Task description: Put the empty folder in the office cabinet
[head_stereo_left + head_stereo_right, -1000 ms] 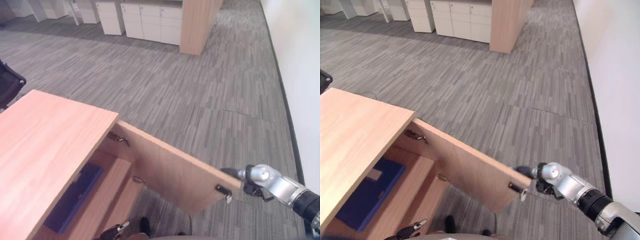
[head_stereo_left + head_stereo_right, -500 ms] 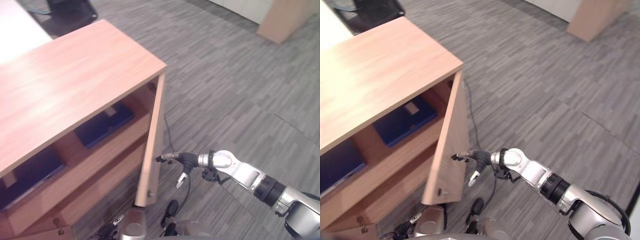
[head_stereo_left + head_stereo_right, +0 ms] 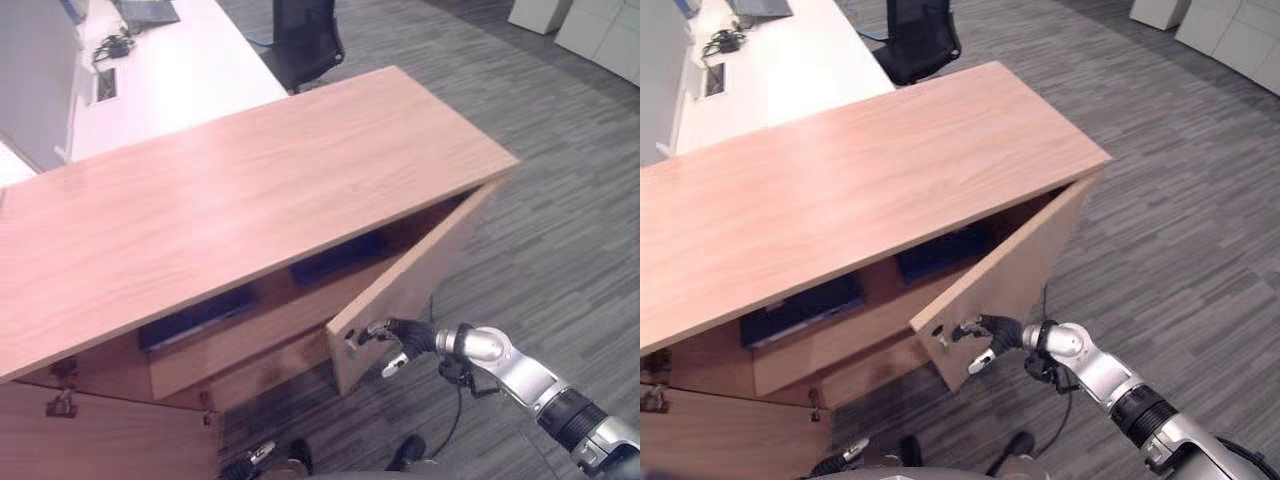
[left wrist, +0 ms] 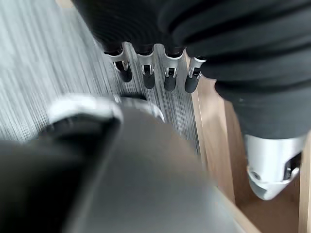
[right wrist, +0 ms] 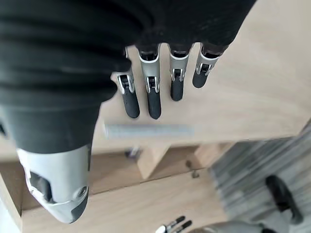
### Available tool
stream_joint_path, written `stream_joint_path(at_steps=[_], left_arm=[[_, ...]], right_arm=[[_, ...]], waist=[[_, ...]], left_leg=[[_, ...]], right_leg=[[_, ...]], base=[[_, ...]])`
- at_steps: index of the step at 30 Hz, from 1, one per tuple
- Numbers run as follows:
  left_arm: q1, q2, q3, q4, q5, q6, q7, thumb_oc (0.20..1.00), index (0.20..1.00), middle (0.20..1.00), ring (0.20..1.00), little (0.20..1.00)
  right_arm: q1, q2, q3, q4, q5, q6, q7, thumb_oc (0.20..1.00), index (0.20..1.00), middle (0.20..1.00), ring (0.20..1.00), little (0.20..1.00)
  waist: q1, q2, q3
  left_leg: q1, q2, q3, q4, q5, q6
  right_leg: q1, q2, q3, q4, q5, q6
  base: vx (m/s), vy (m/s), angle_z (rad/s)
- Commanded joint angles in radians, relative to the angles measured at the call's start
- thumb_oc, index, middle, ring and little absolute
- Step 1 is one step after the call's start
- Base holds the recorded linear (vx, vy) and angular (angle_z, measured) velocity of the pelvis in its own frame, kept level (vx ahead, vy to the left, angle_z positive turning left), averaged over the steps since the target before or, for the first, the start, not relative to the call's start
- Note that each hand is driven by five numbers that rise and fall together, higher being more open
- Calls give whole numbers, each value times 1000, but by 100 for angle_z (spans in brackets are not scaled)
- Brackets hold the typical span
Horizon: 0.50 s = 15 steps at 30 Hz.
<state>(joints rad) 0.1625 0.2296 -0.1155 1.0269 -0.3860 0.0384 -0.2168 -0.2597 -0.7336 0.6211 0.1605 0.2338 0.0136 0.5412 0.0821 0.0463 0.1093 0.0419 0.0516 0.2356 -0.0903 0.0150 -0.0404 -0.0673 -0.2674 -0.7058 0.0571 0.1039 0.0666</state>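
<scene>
The office cabinet [image 3: 250, 190] is a low wooden unit. Its right door [image 3: 410, 285] stands partly open. Two dark blue folders lie on the inner shelf, one [image 3: 195, 318] to the left and one [image 3: 335, 262] nearer the door. My right hand [image 3: 412, 337] is at the door's free edge, open, its straight fingers [image 5: 148, 94] lying on the door's outer face just beside the silver bar handle [image 5: 148, 130]. My left hand [image 4: 155, 73] hangs low over the carpet, open and holding nothing; its fingertips [image 3: 252, 460] show at the bottom edge of the eye views.
Behind the cabinet a white desk [image 3: 180, 70] carries cables and a laptop, with a black office chair [image 3: 305, 40] beside it. A second wooden door panel [image 3: 100, 440] with hinges stands out at the cabinet's lower left. Grey carpet [image 3: 560, 230] stretches to the right.
The camera has swung left towards the cabinet. My right hand has pushed the right door from wide open to partly open, staying at its free edge.
</scene>
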Motion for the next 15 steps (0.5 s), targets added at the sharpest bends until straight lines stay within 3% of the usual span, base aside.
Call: stream_joint_path(at_steps=[1,4,5,7,9,10,11,12,14,15], left_arm=[[-22,20,-17,-2,-19,-12,-23,1000,1000,1000,1000,1000],[-7,22,-30,-20,-30,-12,-29,1000,1000,1000,1000,1000],[-11,26,-43,-22,-43,-10,-37,1000,1000,1000,1000,1000],[-14,29,-52,-20,-45,-7,-37,1000,1000,1000,1000,1000],[-37,33,-70,-7,-49,-19,-23,1000,1000,1000,1000,1000],[-54,34,-71,4,-54,-28,-14,1000,1000,1000,1000,1000],[-75,39,-74,24,-50,-39,-7,1000,1000,1000,1000,1000],[-102,47,-74,43,-39,-46,-2,1000,1000,1000,1000,1000],[-132,60,-66,62,-22,-49,8,1000,1000,1000,1000,1000],[-132,60,-66,62,-22,-49,8,1000,1000,1000,1000,1000]], right_arm=[[-86,81,67,-35,1,-56,15,1000,1000,1000,1000,1000],[-80,103,49,1,-26,-62,-10,1000,1000,1000,1000,1000],[-82,155,31,99,-59,-61,-49,1000,1000,1000,1000,1000],[-84,187,27,147,-81,-65,-64,1000,1000,1000,1000,1000],[-82,201,8,164,-90,-67,-79,1000,1000,1000,1000,1000],[-87,207,0,177,-86,-72,-90,1000,1000,1000,1000,1000],[-94,210,-9,190,-85,-75,-102,1000,1000,1000,1000,1000],[-83,208,-40,186,-67,-77,-118,1000,1000,1000,1000,1000],[-54,202,-113,244,-33,-80,-138,1000,1000,1000,1000,1000],[-53,202,-113,245,-33,-80,-138,1000,1000,1000,1000,1000]], waist=[[54,-18,1],[69,-22,-5],[82,-18,-18],[85,-16,-26],[52,-14,-24],[37,-13,-24],[17,-11,-30],[-15,-11,-22],[-40,-20,-26],[-42,-20,-25]], left_leg=[[-35,15,-45,5,-43,0],[-46,-19,-75,6,-45,20],[-44,-57,-109,7,-52,40],[-35,-77,-132,10,-58,53],[-23,-93,-197,31,-71,71],[-32,-99,-208,34,-57,79],[-32,-105,-236,37,-56,84],[-30,-120,-303,46,-52,90],[-34,-136,-435,46,-38,76],[-33,-137,-437,45,-38,76]], right_leg=[[65,-4,63,-39,-69,75],[73,-40,44,-34,-47,97],[84,-75,31,-20,-35,112],[91,-102,37,9,-40,119],[76,-102,196,51,-51,111],[43,-75,323,39,-58,96],[16,-34,478,26,-73,98],[-24,34,710,14,-85,106],[-18,74,843,19,-103,125],[-16,74,840,19,-103,125]], base=[[-52,153,37],[-47,201,47],[-29,288,47],[6,221,41],[7,106,57],[-1,61,105],[26,44,101],[58,-16,89],[35,-184,132],[133,-305,240]])
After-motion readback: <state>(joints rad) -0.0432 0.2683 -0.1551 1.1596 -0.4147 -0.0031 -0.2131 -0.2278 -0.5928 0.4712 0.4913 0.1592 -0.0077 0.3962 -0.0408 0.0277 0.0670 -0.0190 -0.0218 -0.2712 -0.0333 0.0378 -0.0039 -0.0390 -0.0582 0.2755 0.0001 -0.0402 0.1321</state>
